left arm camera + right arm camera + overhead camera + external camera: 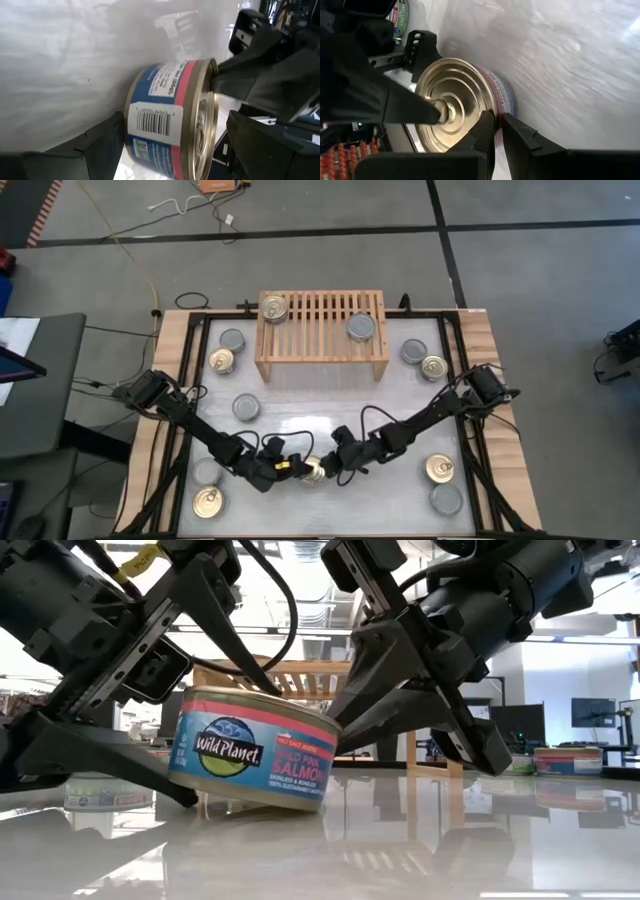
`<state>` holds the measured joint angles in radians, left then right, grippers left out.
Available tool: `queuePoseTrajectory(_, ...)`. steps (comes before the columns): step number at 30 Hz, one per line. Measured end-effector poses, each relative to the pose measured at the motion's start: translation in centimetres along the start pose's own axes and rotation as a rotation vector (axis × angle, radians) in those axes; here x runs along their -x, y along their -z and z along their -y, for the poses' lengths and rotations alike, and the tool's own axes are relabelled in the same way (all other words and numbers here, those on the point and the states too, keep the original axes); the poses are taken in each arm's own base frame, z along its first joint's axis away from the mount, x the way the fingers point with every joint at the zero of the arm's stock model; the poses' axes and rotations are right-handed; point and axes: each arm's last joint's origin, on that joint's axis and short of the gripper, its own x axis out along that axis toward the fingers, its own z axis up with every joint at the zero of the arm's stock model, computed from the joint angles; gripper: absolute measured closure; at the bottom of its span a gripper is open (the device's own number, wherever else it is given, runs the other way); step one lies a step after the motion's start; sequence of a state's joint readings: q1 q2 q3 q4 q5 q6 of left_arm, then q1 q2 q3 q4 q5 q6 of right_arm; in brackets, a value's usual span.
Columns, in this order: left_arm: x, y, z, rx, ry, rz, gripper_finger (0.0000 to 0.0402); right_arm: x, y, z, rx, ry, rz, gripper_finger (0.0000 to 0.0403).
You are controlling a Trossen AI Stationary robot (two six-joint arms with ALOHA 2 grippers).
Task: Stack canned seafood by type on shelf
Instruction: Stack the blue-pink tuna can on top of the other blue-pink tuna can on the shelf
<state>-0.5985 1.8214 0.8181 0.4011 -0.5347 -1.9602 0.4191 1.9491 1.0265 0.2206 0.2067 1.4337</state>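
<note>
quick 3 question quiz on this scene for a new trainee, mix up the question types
1. How many cans sit on top of the shelf?
2. True or false: the can between the two tools is labelled tuna.
3. Which stands wider apart at that can: A, the left tool, or B, the right tool?
Key: 1 two; 2 false, it reads salmon; 3 A.

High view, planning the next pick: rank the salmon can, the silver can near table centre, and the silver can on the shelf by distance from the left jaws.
1. Salmon can, at the left gripper, table front.
2. Silver can, left of centre.
3. Silver can on the shelf, back right.
</note>
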Motion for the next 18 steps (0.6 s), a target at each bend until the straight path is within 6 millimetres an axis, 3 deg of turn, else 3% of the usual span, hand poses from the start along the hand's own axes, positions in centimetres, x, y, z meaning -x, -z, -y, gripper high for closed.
queuePoseTrajectory(13,-0.16,-0.3,0.5,0.032,0.029,0.016,0.0073,-0.09,-0.08,-0.01,-0.001,-0.008,0.005,0.034)
queuePoseTrajectory(18,-0.4,-0.58,0.6,0.027,0.009,-0.02,0.009,-0.09,-0.08,-0.03,0.007,-0.01,0.005,0.034)
